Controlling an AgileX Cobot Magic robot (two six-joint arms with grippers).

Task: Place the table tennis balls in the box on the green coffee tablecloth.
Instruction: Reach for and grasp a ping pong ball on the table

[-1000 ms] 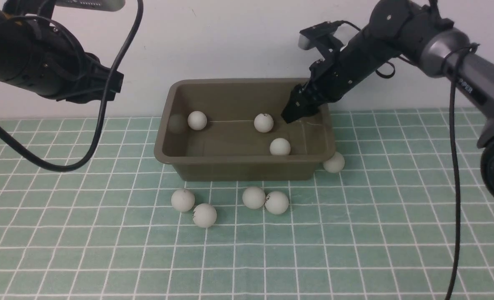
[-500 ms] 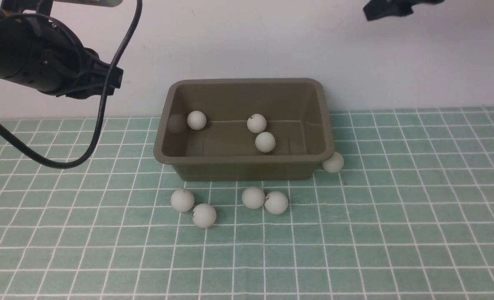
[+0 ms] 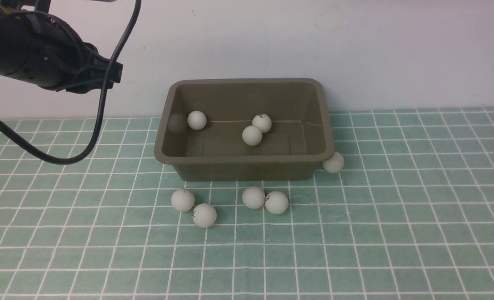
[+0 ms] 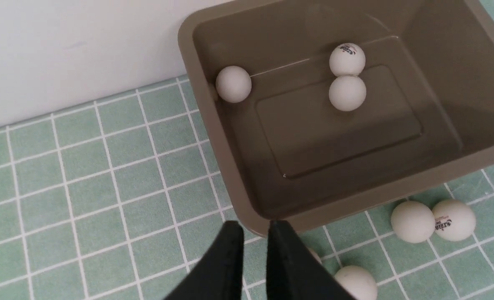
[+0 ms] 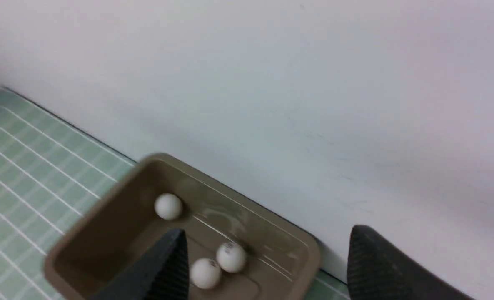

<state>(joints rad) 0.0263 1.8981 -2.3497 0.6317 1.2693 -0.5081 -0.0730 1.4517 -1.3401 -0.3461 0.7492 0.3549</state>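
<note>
The box (image 3: 247, 170) is being shown standing on the cloth (image 3: 397, 216), with its far side close to the wall (image 3: 355, 50). Three balls are being contained in it: one (image 3: 197, 120) is lying against the left wall of the box, while two others (image 3: 262, 123) (image 3: 252, 135) are touching each other near the middle of the floor. Five more balls are being left outside on the cloth. Two (image 3: 183, 200) (image 3: 204, 215) are lying side by side in front of the box towards its left, two (image 3: 253, 197) (image 3: 276, 202) are touching in front of its middle, and one (image 3: 333, 162) is resting against the near right corner. The left gripper (image 4: 255, 228) is being held above the cloth by the box's near left corner, its fingers drawn almost together with only a thin slit between them and nothing gripped. A black cable (image 3: 99, 125) is hanging in a loop from the left arm (image 3: 34, 54). The right gripper (image 5: 267, 230) is being carried high above the box, out of the front view, with its fingers (image 5: 172, 262) spread wide apart and nothing between them.
</note>
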